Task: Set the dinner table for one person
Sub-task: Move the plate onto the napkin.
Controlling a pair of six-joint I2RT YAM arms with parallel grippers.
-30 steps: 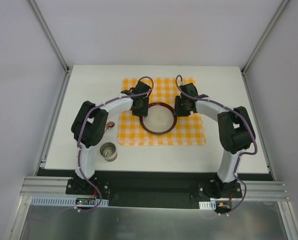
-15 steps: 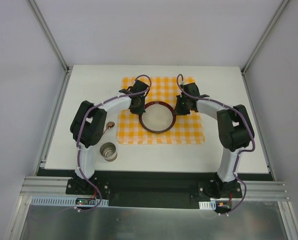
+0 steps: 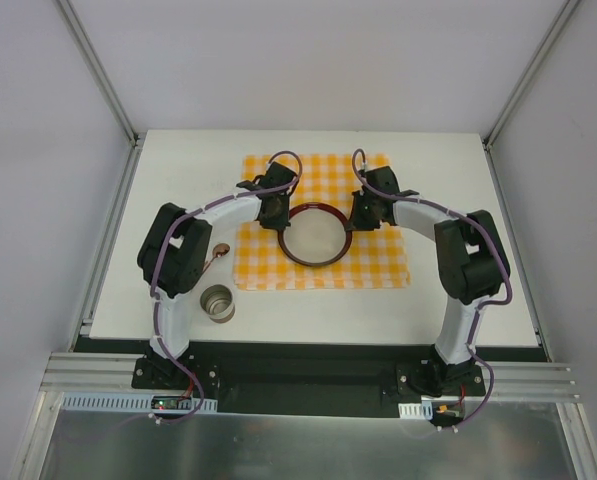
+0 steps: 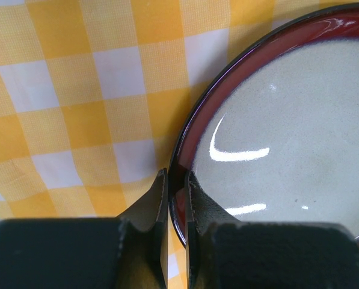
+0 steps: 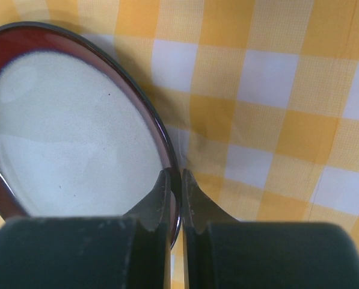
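Since a second ago, the plate (image 3: 316,240) and the checkered cloth (image 3: 378,265) under it are found shifted a little toward the far edge, and both claws are carried along with them.

From the top camera, the counter (image 3: 416,297) is seen as a wide white rectangle stretching away from the arm bases, between the grey side walls. The orange-and-white cloth is spread at its middle, with the red-rimmed plate lying on it. The left claw (image 3: 281,213) is set at the plate's left far rim and the right claw (image 3: 356,218) at its right far rim. A metal cup (image 3: 217,303) is stood upright on the bare counter, near the left arm and clear of the cloth. A small copper-coloured spoon (image 3: 218,251) is partly hidden by that arm, just off the cloth's left edge.

From the left wrist camera, the left claw (image 4: 177,180) is shown closed down on the plate's (image 4: 287,132) dark rim, one finger outside over the cloth (image 4: 77,90) and one inside over the pale centre.

From the right wrist camera, the right claw (image 5: 174,180) is likewise clamped on the rim of the plate (image 5: 65,126), with the checks of the cloth (image 5: 257,120) laid out beyond it.
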